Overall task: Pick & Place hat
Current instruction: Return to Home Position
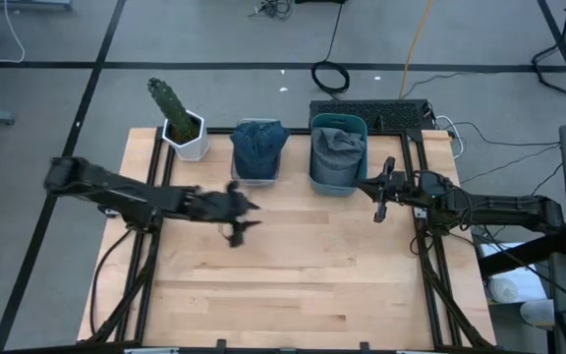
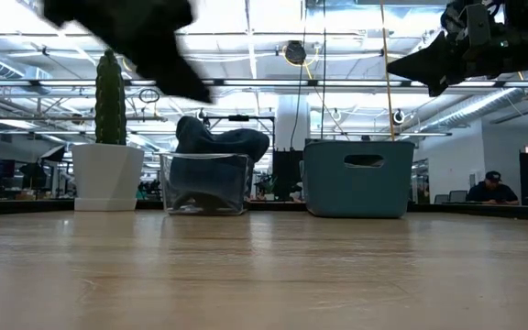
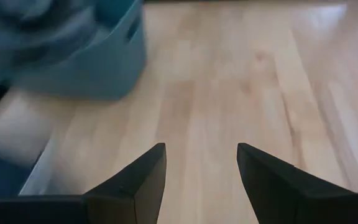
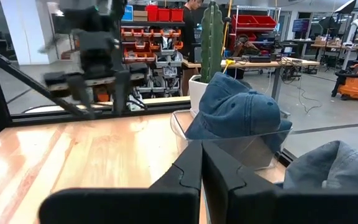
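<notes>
- The blue cap [image 1: 259, 146] sits heaped in the transparent bin [image 1: 258, 180], whose long axis runs 12-to-6 in the high view.
- The left gripper [image 1: 247, 214] hovers over bare table [image 1: 293, 285], fingers [image 3: 135, 186] wide apart and empty; the cap lies at its 12 o'clock, close by.
- The right gripper [image 1: 369, 187], pinched together and empty, has the cap at 10 o'clock, farther off.

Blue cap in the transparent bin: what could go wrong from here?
The blue cap bulges above the rim of the transparent bin, so it could slide out. The open left gripper hangs just before that bin; a wide swing might clip it or the cactus pot. The right gripper waits by the teal bin.
</notes>
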Tool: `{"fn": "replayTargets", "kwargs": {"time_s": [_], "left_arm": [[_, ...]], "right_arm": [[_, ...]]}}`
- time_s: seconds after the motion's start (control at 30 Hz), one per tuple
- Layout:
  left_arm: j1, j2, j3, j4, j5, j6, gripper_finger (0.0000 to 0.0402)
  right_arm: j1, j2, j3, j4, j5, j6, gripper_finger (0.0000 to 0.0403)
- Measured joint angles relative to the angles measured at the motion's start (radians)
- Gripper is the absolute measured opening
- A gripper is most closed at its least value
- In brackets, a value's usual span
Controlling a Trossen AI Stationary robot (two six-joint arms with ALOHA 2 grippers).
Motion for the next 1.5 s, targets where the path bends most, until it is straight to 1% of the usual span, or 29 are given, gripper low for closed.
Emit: {"fn": "replayTargets", "kwargs": {"time_s": [0.13, 0.2, 0.33, 0.4, 0.43, 0.57, 0.67, 0.73, 0.83, 0.87, 0.9, 0.93, 1.0, 1.03, 1.1, 1.2, 1.3, 1.5], "left_arm": [[0.036, -0.241, -0.213, 0.058, -0.001, -0.062, 0.0207], [0.046, -0.381, -0.307, 0.036, -0.003, -0.068, 0.0205], [0.046, -0.664, -0.454, 0.068, -0.011, -0.070, 0.0203], [0.043, -0.788, -0.516, 0.101, -0.013, -0.065, 0.0205], [0.042, -0.852, -0.550, 0.091, -0.013, -0.061, 0.0206], [0.039, -1.064, -0.640, 0.053, -0.012, -0.059, 0.0205], [0.039, -1.180, -0.671, -0.043, -0.011, -0.067, 0.0200], [0.039, -1.246, -0.672, -0.111, -0.011, -0.075, 0.0198], [0.039, -1.323, -0.671, -0.186, -0.011, -0.079, 0.0200], [0.039, -1.323, -0.670, -0.189, -0.011, -0.074, 0.0202], [0.039, -1.320, -0.670, -0.190, -0.010, -0.068, 0.0203], [0.038, -1.321, -0.670, -0.193, -0.006, -0.059, 0.0204], [0.038, -1.320, -0.670, -0.190, -0.001, -0.044, 0.0203], [0.037, -1.321, -0.670, -0.195, 0.003, -0.040, 0.0202], [0.033, -1.321, -0.670, -0.191, 0.008, -0.030, 0.0199], [0.030, -1.321, -0.670, -0.180, 0.002, -0.018, 0.0196], [0.031, -1.321, -0.670, -0.181, -0.021, -0.049, 0.0196], [0.031, -1.319, -0.670, -0.197, -0.022, -0.141, 0.0196]], "right_arm": [[-0.001, -0.008, 0.000, -0.007, 0.005, -0.008, 0.0000], [-0.001, -0.013, 0.000, 0.007, 0.004, -0.009, 0.0000], [-0.002, -0.044, 0.001, -0.005, 0.000, -0.025, 0.0000], [-0.006, -0.067, -0.001, -0.042, -0.001, -0.031, 0.0000], [-0.008, -0.068, -0.007, -0.040, 0.001, -0.031, 0.0000], [-0.008, -0.099, -0.071, 0.016, 0.050, -0.010, 0.0000], [-0.008, -0.138, -0.118, 0.040, 0.102, -0.005, 0.0000], [-0.008, -0.168, -0.148, 0.040, 0.103, -0.006, 0.0000], [-0.008, -0.215, -0.196, 0.051, 0.100, 0.013, 0.0000], [-0.008, -0.228, -0.217, 0.057, 0.101, 0.027, 0.0000], [-0.008, -0.237, -0.250, 0.100, 0.100, 0.043, 0.0000], [-0.008, -0.249, -0.255, 0.100, 0.099, 0.061, 0.0000], [-0.005, -0.250, -0.258, 0.038, 0.097, 0.075, 0.0000], [-0.002, -0.248, -0.257, -0.012, 0.081, 0.074, 0.0000], [0.009, -0.250, -0.257, -0.005, 0.012, 0.049, 0.0000], [0.023, -0.250, -0.259, -0.003, -0.015, -0.016, 0.0000], [0.029, -0.250, -0.260, 0.009, -0.031, -0.057, 0.0000], [0.028, -0.250, -0.261, 0.011, -0.030, 0.007, 0.0000]]}}
